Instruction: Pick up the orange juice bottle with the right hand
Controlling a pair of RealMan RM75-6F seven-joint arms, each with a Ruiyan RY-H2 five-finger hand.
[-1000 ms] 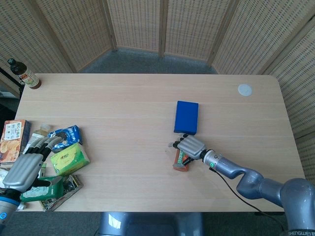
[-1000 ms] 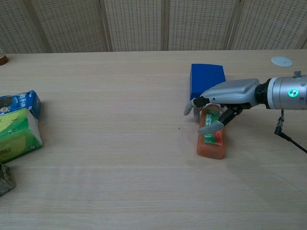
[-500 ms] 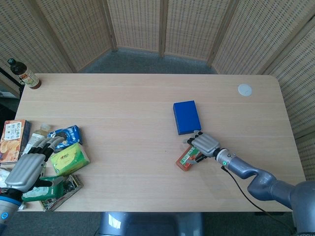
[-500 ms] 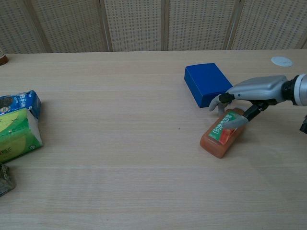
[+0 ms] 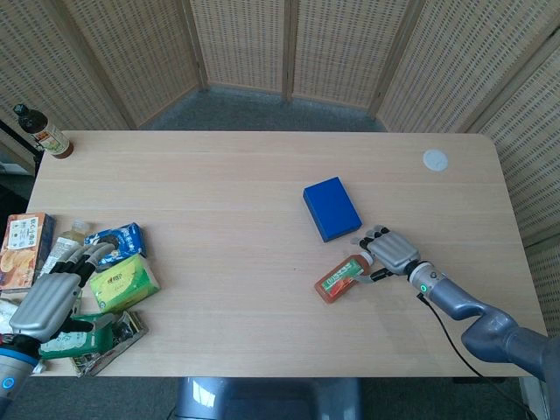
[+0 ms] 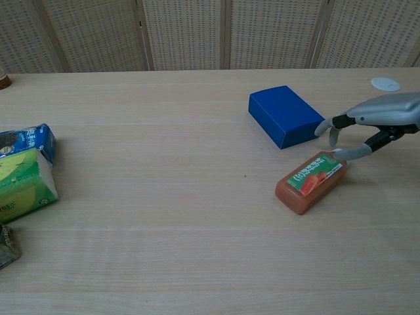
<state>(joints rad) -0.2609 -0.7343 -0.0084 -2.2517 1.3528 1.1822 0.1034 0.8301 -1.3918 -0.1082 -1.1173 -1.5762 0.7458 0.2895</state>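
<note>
- Our right hand (image 5: 391,252) (image 6: 377,121) lies at the cap end of the orange juice bottle (image 5: 342,278) (image 6: 312,182); its fingers are spread and it grasps nothing, with one fingertip (image 6: 342,155) touching or just beside the bottle's top.
- Our left hand (image 5: 45,302) hangs over the pile of groceries far to the bottle's left, fingers apart and holding nothing.
- The table (image 5: 219,192) (image 6: 164,216) carries the bottle, which lies flat on its side on the wood.
- A blue box (image 5: 332,208) (image 6: 285,117) sits just beyond the bottle, close but apart from it.
- A green tissue pack (image 5: 124,283) (image 6: 20,184) and a blue packet (image 5: 118,239) (image 6: 26,140) lie well to the bottle's left.
- A brown sauce bottle (image 5: 42,131) stands at the far corner, well apart from the juice.
- A small white disc (image 5: 435,159) (image 6: 385,83) rests behind the bottle, past the blue box.
</note>
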